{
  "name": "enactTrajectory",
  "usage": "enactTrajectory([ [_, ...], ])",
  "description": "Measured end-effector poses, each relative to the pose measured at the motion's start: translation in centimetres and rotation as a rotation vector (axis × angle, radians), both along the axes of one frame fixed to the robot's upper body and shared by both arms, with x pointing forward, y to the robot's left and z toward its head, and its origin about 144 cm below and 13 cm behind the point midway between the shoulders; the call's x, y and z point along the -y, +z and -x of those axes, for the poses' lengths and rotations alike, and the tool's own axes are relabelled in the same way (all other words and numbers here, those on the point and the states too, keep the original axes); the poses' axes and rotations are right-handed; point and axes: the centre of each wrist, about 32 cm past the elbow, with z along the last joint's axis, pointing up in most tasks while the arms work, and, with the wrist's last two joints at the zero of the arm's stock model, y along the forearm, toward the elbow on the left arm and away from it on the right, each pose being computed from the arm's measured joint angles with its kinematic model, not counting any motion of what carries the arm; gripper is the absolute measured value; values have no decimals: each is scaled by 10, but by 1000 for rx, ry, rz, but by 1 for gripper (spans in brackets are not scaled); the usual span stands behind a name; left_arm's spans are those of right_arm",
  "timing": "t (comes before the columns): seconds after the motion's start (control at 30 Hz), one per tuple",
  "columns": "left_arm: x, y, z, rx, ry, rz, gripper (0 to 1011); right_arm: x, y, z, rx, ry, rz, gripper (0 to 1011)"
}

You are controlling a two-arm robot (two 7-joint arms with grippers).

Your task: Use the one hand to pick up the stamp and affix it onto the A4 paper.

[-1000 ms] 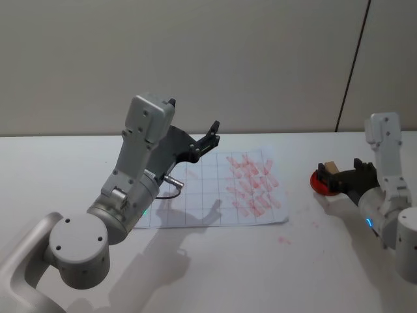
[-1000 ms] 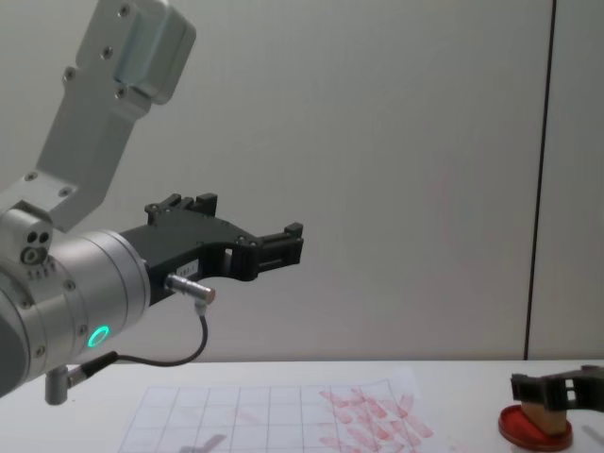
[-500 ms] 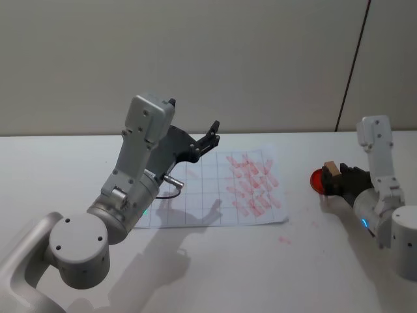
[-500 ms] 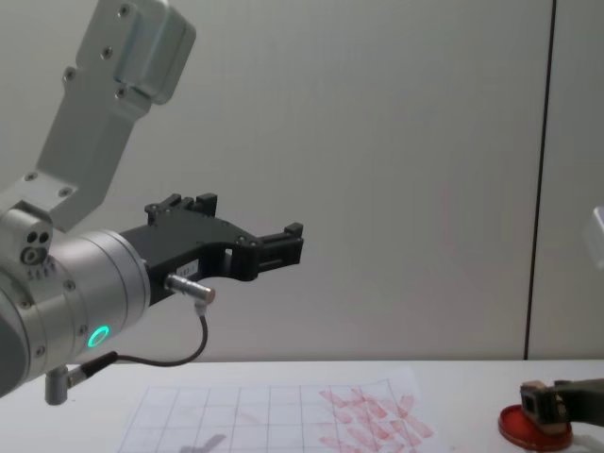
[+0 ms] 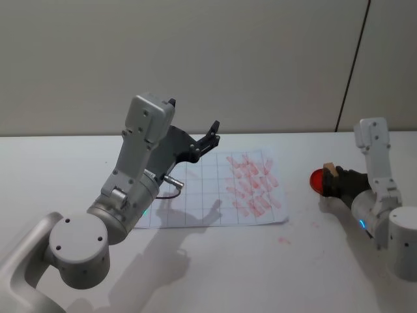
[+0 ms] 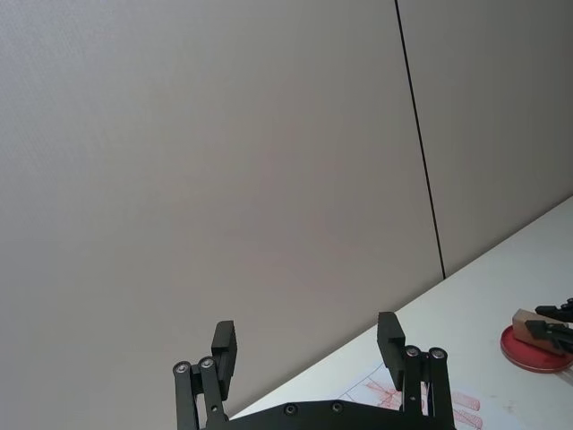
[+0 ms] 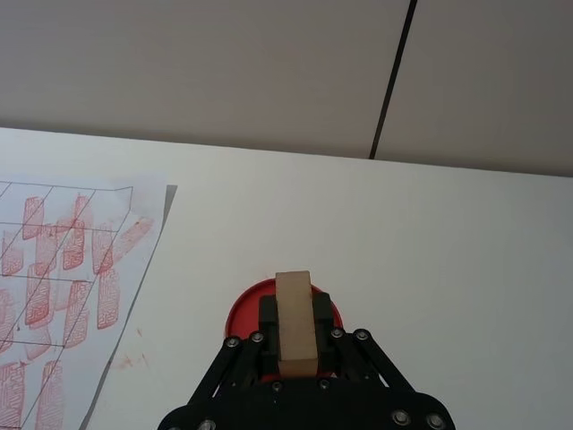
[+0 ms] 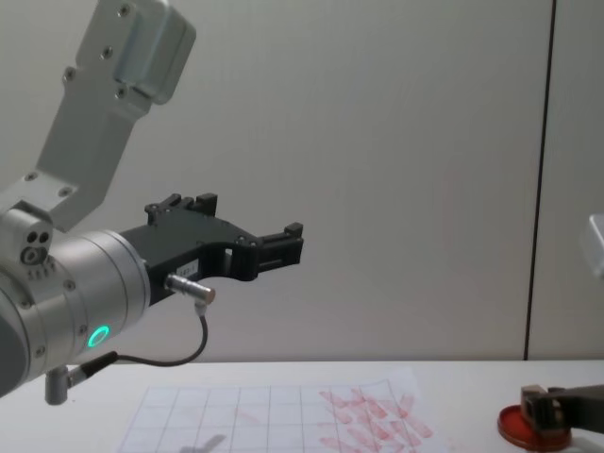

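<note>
Looked onto a white tabletop [image 5: 58, 163] before a plain grey wall. Found the left gripper [image 6: 306, 339] raised above the left side of the A4 paper [image 5: 208, 195], fingers spread wide, holding nothing. Right of the A4 paper, apart from it, found the right gripper [image 7: 295, 309] clamped on the stamp [image 7: 295, 336], upright over the red ink pad [image 7: 240, 313].

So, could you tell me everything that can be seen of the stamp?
The stamp is a small light-tan block, wood by its look, rectangular and plain. The right gripper is shut on its two sides. It is held over the red ink pad, to the right of the A4 paper; whether it touches the pad, I cannot tell.
</note>
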Motion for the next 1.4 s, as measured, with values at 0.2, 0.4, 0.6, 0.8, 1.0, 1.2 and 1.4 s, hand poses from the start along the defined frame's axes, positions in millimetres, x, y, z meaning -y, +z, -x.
enactTrajectory([
  [0.2, 0, 0, 0, 0, 0, 0, 1001, 1, -2, -1, -22, -31, -14, 214],
  [0.4, 0, 0, 0, 0, 0, 0, 1002, 3, -3, -1, -40, -57, -33, 214],
  [0.6, 0, 0, 0, 0, 0, 0, 1001, 4, -3, -2, -51, -74, -49, 214],
  [0.8, 0, 0, 0, 0, 0, 0, 1001, 4, -1, -1, -44, -77, -57, 214],
  [1.0, 0, 0, 0, 0, 0, 0, 1002, 2, 11, 0, -2, -66, -59, 216],
  [1.2, 0, 0, 0, 0, 0, 0, 1001, -5, 33, 1, 79, -27, -64, 214],
  [1.4, 0, 0, 0, 0, 0, 0, 1002, -18, 56, 5, 153, 33, -68, 214],
])
